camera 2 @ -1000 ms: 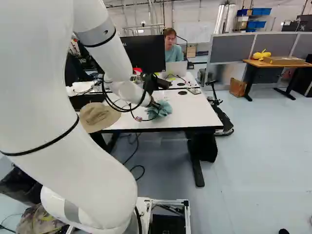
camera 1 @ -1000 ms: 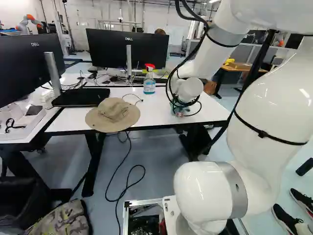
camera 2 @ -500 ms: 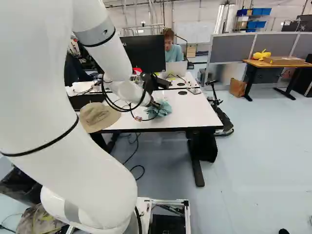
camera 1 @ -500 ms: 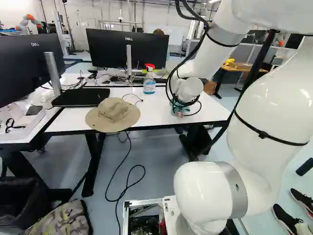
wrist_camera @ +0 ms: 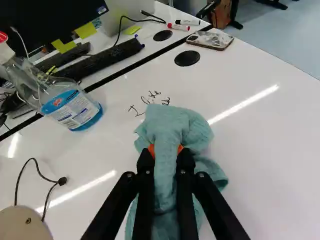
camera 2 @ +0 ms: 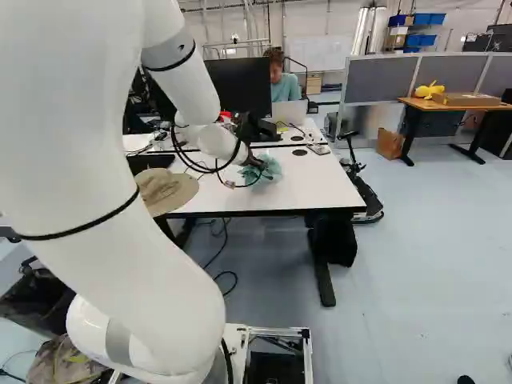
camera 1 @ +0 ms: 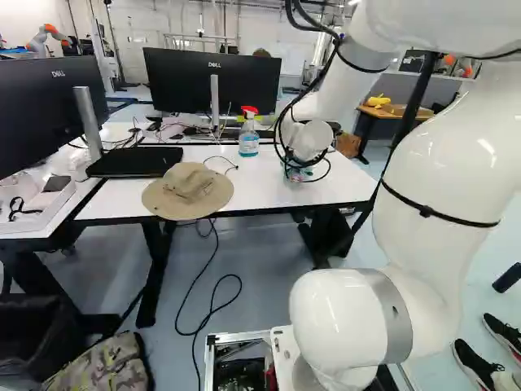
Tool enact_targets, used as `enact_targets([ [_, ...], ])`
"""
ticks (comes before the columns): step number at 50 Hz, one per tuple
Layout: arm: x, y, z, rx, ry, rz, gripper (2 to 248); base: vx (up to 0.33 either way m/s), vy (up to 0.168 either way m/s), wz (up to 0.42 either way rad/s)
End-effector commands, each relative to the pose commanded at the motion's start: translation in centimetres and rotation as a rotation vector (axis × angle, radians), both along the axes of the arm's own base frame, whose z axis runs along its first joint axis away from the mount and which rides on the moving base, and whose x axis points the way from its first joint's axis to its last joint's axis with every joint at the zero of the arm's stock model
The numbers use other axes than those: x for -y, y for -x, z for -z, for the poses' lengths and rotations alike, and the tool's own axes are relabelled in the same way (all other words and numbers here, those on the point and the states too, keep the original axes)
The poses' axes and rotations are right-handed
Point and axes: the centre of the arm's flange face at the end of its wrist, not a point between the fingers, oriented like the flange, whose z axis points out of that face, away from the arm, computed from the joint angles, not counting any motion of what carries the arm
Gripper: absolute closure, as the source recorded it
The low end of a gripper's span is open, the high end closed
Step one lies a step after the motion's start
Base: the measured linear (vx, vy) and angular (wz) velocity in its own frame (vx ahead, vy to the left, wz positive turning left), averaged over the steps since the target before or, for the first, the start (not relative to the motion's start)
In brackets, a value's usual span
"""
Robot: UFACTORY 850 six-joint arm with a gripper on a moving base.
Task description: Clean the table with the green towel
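Nearest, left of the green towel point(wrist_camera: 172, 125) in the left base view, a tan hat point(camera 1: 187, 191) lies at the near edge of the white table point(camera 1: 269, 191). The gripper point(camera 2: 255, 162) grasps a bunched fold of the towel between both fingers, the rest spreading on the tabletop. Just beyond the towel is black handwriting point(wrist_camera: 150, 97); farther, to its left, stands a spray bottle point(camera 1: 248, 140). Beyond the towel too lies a phone point(wrist_camera: 210, 40).
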Motion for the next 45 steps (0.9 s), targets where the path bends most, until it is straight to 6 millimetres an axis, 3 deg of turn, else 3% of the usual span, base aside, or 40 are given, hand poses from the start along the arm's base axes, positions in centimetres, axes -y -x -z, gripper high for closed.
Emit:
enact_targets([
  [20,0.0,-4.1,0.1,0.009,0.019,-0.031,201,0.0,0.0,0.0],
  [45,-0.6,-9.2,0.3,0.02,0.132,-0.199,201,0.0,0.0,0.0],
])
